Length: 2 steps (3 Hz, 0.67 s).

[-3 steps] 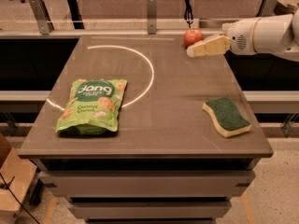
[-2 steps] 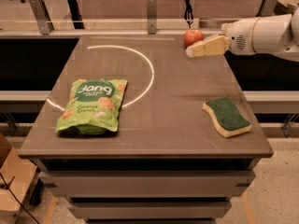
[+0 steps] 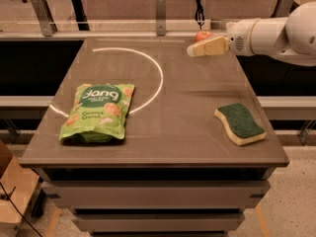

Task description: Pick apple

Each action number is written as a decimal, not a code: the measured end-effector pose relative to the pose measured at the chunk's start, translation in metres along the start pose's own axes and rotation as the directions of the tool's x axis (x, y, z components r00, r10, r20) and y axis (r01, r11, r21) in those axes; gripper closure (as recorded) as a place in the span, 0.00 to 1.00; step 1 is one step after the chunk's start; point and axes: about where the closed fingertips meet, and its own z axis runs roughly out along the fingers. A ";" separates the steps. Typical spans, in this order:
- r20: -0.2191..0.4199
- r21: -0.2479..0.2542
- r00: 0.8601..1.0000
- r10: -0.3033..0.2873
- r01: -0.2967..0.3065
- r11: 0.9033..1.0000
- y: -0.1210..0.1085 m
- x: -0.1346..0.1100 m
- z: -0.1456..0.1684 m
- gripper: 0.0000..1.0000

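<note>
The apple [image 3: 201, 35] is small, round and red-orange, and sits at the far right edge of the table [image 3: 163, 127]. My gripper [image 3: 193, 50] reaches in from the right on a white arm [image 3: 276, 33], just in front of the apple and partly covering its lower half. Its cream-coloured fingers [image 3: 210, 47] point left, a little above the tabletop.
A green snack bag [image 3: 98, 111] lies at the front left. A green and yellow sponge [image 3: 240, 123] lies at the front right. A white arc [image 3: 148, 83] is marked on the tabletop. A rail with posts [image 3: 160, 6] runs behind the table.
The gripper has shifted slightly left, closer in front of the apple. The apple, bag and sponge have not moved.
</note>
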 end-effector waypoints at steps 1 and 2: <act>0.044 0.031 0.999 -0.001 0.000 1.000 -0.016 -0.001 0.026 0.00; 0.076 0.067 0.997 -0.015 0.009 0.998 -0.031 0.003 0.049 0.00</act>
